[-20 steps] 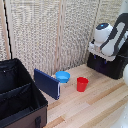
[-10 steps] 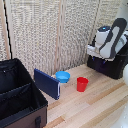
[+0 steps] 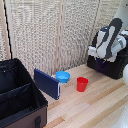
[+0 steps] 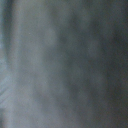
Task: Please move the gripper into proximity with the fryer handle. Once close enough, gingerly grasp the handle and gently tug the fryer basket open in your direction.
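Currently cataloguing, from the exterior view's left to its right. Item one: a large black soft-sided case [image 3: 20,95] is sitting open at the near left, not part of my job. Item two: a dark blue flat panel [image 3: 47,83] is standing tilted just beside it. Item three: a blue bowl [image 3: 63,76] is resting behind a red cup [image 3: 82,84] on the wooden table [image 3: 95,107]; both are lying well apart from my work. Item four, far right: the fryer basket [image 3: 107,67] is facing the open table, which I judge leaves room for the pull. The arm is covering its front, so I am not seeing the fryer handle. The gripper [image 3: 98,54] is hanging right at that front; whether its fingers are parted or clamped I cannot tell. The wrist view is giving me only a grey blur.
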